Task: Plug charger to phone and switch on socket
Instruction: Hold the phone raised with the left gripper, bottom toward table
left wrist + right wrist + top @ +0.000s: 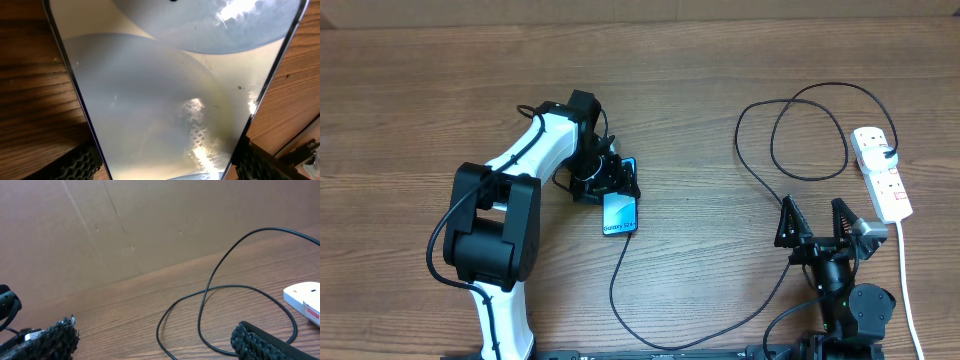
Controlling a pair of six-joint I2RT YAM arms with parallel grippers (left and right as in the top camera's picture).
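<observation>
You have one phone (619,213) in view. It lies flat on the table (420,80), left of centre, with its lit screen up and a line of small text at its near end. The left gripper (613,190) sits over the phone's far end. In the left wrist view the screen fills the picture, and one of the two fingers (75,162) presses against each long edge, so the jaws are clamped on the phone. There is one charger (760,180), a thin black cable. It meets the phone's near edge, runs toward you in a long curve, then swings right and away into two loops. You cannot tell whether its tip is seated in the phone. The cable ends at a white plug in the one socket (882,178), a white strip at the far right with one white cord (906,290) trailing toward the near edge. The right gripper (815,222) hangs near and just left of the socket. Its fingers (260,341) are spread wide and hold nothing, and the cable loops lie on the table beyond them.
</observation>
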